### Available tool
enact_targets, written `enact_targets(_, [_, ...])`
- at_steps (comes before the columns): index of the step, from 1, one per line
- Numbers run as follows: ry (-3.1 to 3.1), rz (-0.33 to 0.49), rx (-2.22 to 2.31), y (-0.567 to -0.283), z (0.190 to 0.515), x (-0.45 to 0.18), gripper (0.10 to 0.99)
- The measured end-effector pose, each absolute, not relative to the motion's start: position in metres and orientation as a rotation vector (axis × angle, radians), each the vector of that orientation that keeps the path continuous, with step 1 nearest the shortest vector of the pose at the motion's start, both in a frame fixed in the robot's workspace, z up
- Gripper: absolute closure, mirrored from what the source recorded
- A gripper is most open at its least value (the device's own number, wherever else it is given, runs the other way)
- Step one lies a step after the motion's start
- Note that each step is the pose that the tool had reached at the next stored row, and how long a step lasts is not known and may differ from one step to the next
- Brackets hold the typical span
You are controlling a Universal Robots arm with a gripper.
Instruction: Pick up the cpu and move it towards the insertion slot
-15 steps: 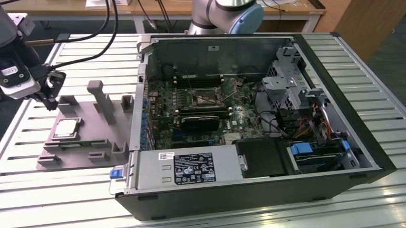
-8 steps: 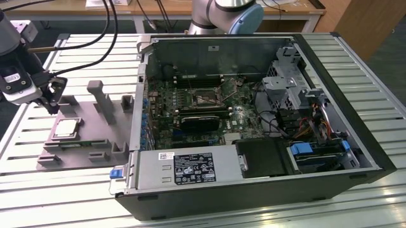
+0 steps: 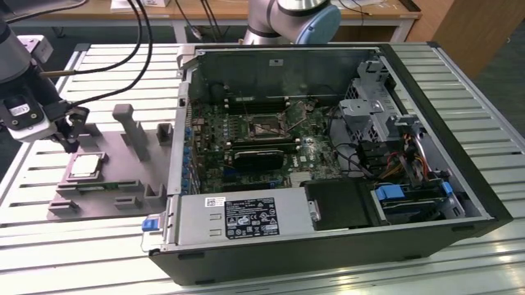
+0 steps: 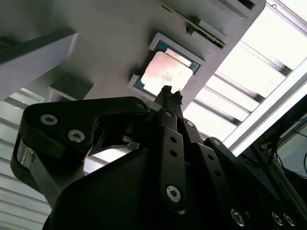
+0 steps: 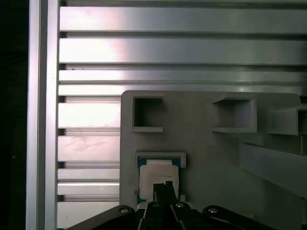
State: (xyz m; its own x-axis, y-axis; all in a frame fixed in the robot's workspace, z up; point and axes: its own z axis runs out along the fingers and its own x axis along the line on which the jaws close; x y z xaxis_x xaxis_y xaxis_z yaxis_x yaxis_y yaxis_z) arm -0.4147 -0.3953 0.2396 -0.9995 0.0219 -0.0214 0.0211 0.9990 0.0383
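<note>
The cpu (image 3: 86, 166) is a small square chip with a silvery-white top. It lies flat in a pocket of the grey fixture plate (image 3: 123, 184) at the exterior view's left. My gripper (image 3: 72, 146) hangs just above the chip's far edge. Its two thin black fingers are pressed together, with nothing between them. Both wrist views show the cpu (image 4: 167, 72) (image 5: 158, 176) seated in its pocket, right past the joined fingertips (image 4: 168, 92) (image 5: 163, 188). The insertion slot (image 3: 264, 128) is the square socket on the motherboard inside the open computer case.
The open computer case (image 3: 328, 246) fills the middle and the exterior view's right, with drive cages and cables inside. Tall grey posts (image 3: 131, 129) rise from the fixture plate between the cpu and the case wall. Everything rests on a slatted aluminium table (image 3: 49, 246).
</note>
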Motion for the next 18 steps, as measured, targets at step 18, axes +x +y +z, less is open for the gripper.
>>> enact_targets(18, [3.116, 0.059, 0.085, -0.398, 0.207, -0.416, 0.984])
